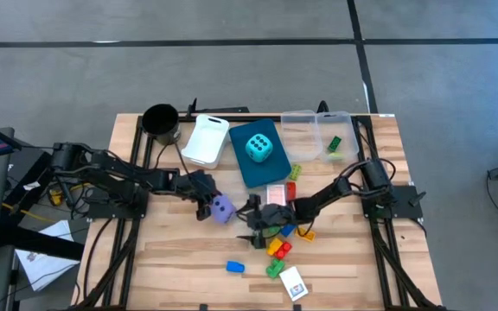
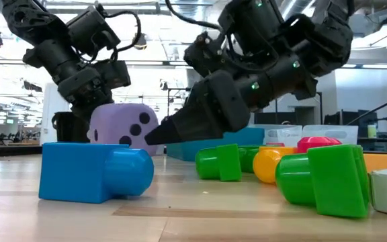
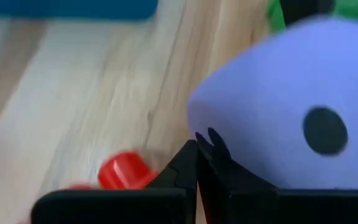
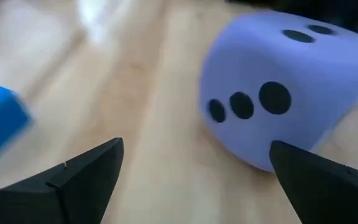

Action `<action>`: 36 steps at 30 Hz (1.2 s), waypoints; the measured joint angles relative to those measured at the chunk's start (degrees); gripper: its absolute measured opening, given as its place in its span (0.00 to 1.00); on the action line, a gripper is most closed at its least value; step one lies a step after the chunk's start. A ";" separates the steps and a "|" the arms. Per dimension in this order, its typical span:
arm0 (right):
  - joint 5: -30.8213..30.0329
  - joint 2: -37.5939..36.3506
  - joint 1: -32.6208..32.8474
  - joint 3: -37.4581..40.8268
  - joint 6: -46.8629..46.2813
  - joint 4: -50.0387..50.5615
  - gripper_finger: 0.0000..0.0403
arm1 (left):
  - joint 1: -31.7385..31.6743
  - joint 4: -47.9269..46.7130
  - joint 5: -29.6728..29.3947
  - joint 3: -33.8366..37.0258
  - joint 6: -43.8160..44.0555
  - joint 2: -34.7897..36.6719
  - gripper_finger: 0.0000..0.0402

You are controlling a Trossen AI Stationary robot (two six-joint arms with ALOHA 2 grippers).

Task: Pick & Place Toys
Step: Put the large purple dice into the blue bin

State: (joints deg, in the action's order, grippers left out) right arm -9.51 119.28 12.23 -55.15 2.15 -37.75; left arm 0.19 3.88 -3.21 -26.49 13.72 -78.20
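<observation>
Purple die (image 1: 222, 209) sits mid-table between both arms, left gripper (image 1: 202, 207) touching its left side with fingers together, right gripper (image 1: 253, 226) spread apart just right of it, beside the brick pile (image 1: 278, 244).

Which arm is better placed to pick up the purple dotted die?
Right, probably: the right hand is open and aimed at the purple dotted die, while the left hand is shut beside it.
</observation>
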 joint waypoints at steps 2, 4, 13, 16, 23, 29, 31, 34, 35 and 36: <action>-2.38 0.00 -0.26 0.00 -1.33 0.91 0.99 | -0.02 -0.88 -0.17 0.10 0.00 -0.05 0.00; -4.47 0.00 -0.43 0.00 -2.55 1.94 0.99 | 0.00 -1.04 -0.23 0.12 0.02 -0.05 0.00; -7.29 -0.09 -1.22 -0.13 -4.34 6.60 0.99 | 0.04 -1.01 0.08 0.03 0.07 -0.03 0.00; -7.09 -0.08 -1.04 -0.09 -5.50 8.21 0.99 | 0.04 -1.11 0.05 0.03 0.07 -0.03 0.00; -9.74 -0.22 -0.99 -0.18 -5.71 10.24 0.99 | 0.04 -1.38 -0.01 0.03 0.20 -0.03 0.00; -14.39 -0.01 -2.04 0.01 -6.69 8.49 0.99 | 0.04 -1.40 -0.07 0.03 0.22 -0.03 0.00; -14.37 0.02 -2.38 0.02 -6.69 7.37 0.99 | 0.04 -1.54 -0.39 0.03 0.24 -0.03 0.00; -13.73 0.02 -2.56 0.04 -6.67 5.89 0.99 | 0.04 -1.53 -0.40 0.03 0.22 -0.03 0.00; -12.52 0.02 -2.58 0.03 -6.69 5.17 0.99 | 0.04 -1.53 -0.38 0.03 0.24 -0.03 0.00; -10.98 0.02 -2.60 0.04 -6.69 4.42 0.99 | 0.04 -1.51 -0.34 0.03 0.24 -0.03 0.00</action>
State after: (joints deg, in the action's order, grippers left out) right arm -20.49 119.31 9.63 -55.12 -4.54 -33.33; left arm 0.23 2.37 -3.55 -26.46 13.96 -78.24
